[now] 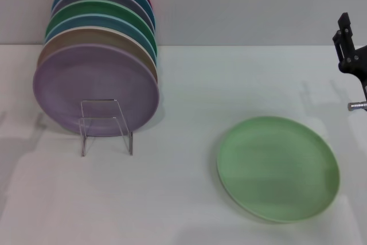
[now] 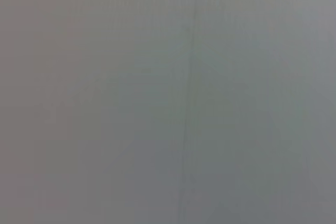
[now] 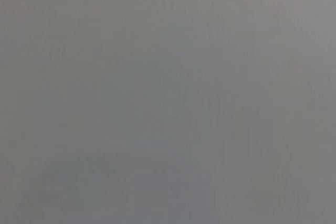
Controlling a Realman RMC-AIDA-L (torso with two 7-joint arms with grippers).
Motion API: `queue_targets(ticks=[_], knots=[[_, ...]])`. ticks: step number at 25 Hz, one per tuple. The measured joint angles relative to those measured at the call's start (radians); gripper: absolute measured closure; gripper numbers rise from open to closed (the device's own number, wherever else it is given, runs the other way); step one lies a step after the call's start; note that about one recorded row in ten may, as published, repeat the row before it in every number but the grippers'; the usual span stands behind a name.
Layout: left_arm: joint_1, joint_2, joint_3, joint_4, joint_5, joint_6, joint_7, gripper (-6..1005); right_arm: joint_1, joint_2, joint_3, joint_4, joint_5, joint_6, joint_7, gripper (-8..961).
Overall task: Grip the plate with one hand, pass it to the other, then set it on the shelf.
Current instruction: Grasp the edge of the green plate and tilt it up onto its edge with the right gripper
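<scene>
The light green plate (image 1: 278, 167) lies flat on the white table (image 1: 183, 199), to the right of the middle, in the head view. The metal wire rack (image 1: 106, 125) stands at the left and holds several plates on edge, a lilac plate (image 1: 94, 87) at the front. My right gripper (image 1: 347, 47) shows partly at the right edge, raised above the table, behind and to the right of the green plate and apart from it. My left gripper is out of view. Both wrist views show only a plain grey surface.
Behind the lilac plate stand a tan plate (image 1: 97, 41), a darker green plate (image 1: 103, 11), and blue and red ones. A pale wall (image 1: 241, 4) runs along the back of the table.
</scene>
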Motion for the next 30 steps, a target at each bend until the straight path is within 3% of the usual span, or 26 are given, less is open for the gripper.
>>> queue_targets(ticks=[5,9,13,19,23,26,28,30], knots=[[0.005,-0.002,-0.011,-0.001,-0.001,0.003,0.001,156,-0.004,0.002,0.04,0.018,0.0,-0.019,-0.17,330],[0.007,0.0,-0.011,0.001,-0.001,0.003,0.001,157,-0.036,0.004,0.074,0.124,0.002,-0.031,-0.363,332],[0.011,0.002,-0.012,0.003,-0.001,0.007,0.007,157,-0.044,-0.001,0.08,0.199,0.003,0.026,-0.355,330],[0.012,0.002,-0.012,-0.003,-0.001,0.011,0.007,158,-0.03,-0.011,0.129,0.335,-0.005,0.222,-0.342,329],[0.004,0.001,-0.029,-0.005,-0.002,0.008,0.008,158,-0.033,-0.049,0.206,0.47,-0.006,0.384,-0.358,329],[-0.004,0.0,-0.038,-0.006,-0.003,0.009,0.008,159,-0.066,-0.072,0.322,0.592,-0.007,0.599,-0.423,328],[-0.01,0.0,-0.039,-0.006,-0.003,0.008,0.008,159,-0.093,-0.067,0.429,0.656,-0.007,0.752,-0.493,328],[-0.013,0.0,-0.042,-0.007,-0.003,0.007,0.008,159,-0.125,-0.04,0.556,0.723,-0.004,0.935,-0.597,328]])
